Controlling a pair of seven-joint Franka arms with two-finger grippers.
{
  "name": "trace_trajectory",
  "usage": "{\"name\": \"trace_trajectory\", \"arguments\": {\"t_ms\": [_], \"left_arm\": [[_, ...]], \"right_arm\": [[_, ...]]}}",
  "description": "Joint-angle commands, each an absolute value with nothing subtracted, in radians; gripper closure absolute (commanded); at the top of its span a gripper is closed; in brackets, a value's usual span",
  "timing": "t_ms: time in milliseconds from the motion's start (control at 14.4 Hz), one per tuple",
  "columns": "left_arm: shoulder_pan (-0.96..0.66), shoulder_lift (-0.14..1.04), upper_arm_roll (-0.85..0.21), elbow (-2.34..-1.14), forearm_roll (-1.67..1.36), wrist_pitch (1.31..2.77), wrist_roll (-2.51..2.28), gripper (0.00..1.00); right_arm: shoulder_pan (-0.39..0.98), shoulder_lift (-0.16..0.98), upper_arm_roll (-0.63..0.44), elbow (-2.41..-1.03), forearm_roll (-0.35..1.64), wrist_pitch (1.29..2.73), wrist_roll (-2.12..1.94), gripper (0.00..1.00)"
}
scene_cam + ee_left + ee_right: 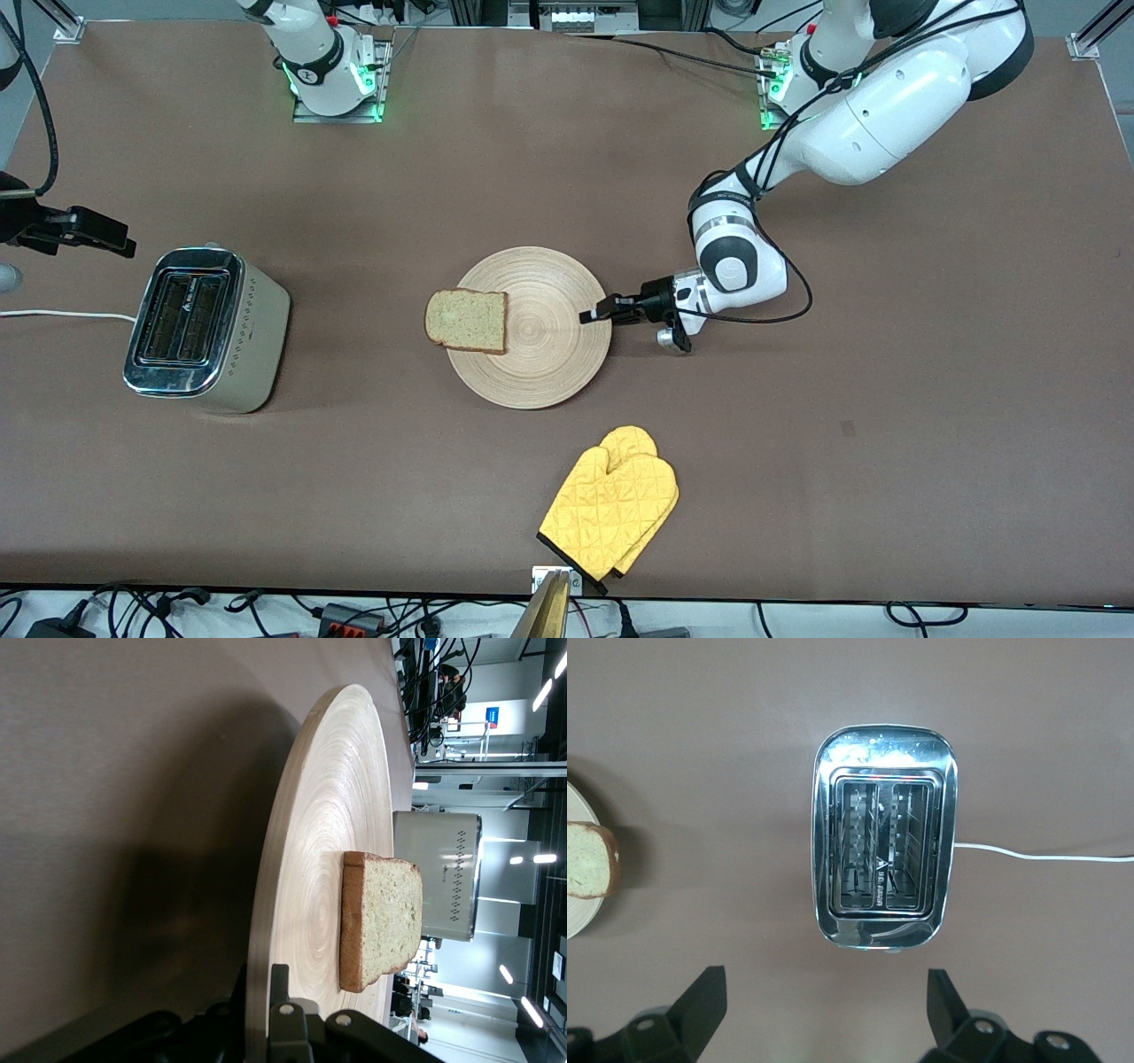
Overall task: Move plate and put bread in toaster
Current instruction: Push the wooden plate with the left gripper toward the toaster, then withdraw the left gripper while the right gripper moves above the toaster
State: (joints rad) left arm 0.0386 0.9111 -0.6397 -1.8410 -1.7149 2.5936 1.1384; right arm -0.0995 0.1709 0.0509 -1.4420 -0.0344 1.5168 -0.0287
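The round light-wood plate point(540, 354) lies mid-table. On its edge toward the right arm's end rests the bread point(467, 320), overhanging the rim a little. My left gripper point(592, 315) is shut on the plate's rim at the left arm's end; in the left wrist view its fingers point(282, 992) pinch the rim of the plate point(328, 815), with the bread point(381, 921) and toaster point(438, 875) farther off. The cream toaster point(204, 330) stands toward the right arm's end, slots up. My right gripper point(97, 232) hangs open above the table beside it, looking down on the toaster point(884, 846); nothing is between its jaws point(826, 1010).
A yellow quilted oven mitt point(611, 509) lies nearer the front camera than the plate, by the table's edge. The toaster's white cord point(62, 314) runs off the right arm's end of the table.
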Motion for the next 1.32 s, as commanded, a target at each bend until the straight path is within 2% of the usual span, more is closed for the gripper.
{"name": "trace_trajectory", "arguments": {"t_ms": [0,139,279,348,627,836,975,1253], "left_arm": [[0.015,0.933,-0.637,-1.799,-1.755,2.582,1.190,0.97],[0.006,0.936,-0.637,-1.798,-1.801,2.582,1.212,0.95],[0.006,0.934,-0.635,-1.798,-1.839,2.582,1.227,0.42],[0.014,0.933,-0.626,-1.799,-1.833,2.582,1.247,0.00],[0.077,0.920,-0.617,-1.816,-1.818,2.576,1.299,0.00],[0.132,0.923,-0.615,-1.822,-1.691,2.560,1.298,0.00],[0.178,0.927,-0.608,-1.830,-1.600,2.496,1.296,0.00],[0.199,0.923,-0.471,-1.803,-1.363,2.263,1.293,0.00]], "right_arm": [[-0.104,0.163,0.052,-1.447,-0.014,1.508,-0.037,0.00],[-0.104,0.163,0.052,-1.447,-0.014,1.506,-0.037,0.00],[-0.104,0.163,0.054,-1.447,-0.012,1.502,-0.037,0.00],[-0.104,0.164,0.054,-1.447,-0.012,1.502,-0.037,0.00],[-0.103,0.163,0.055,-1.447,-0.012,1.502,-0.037,0.00],[-0.095,0.164,0.058,-1.448,-0.012,1.500,-0.035,0.00],[-0.092,0.184,0.058,-1.450,0.003,1.502,-0.034,0.00],[-0.118,0.216,0.051,-1.450,0.161,1.503,-0.038,0.00]]}}
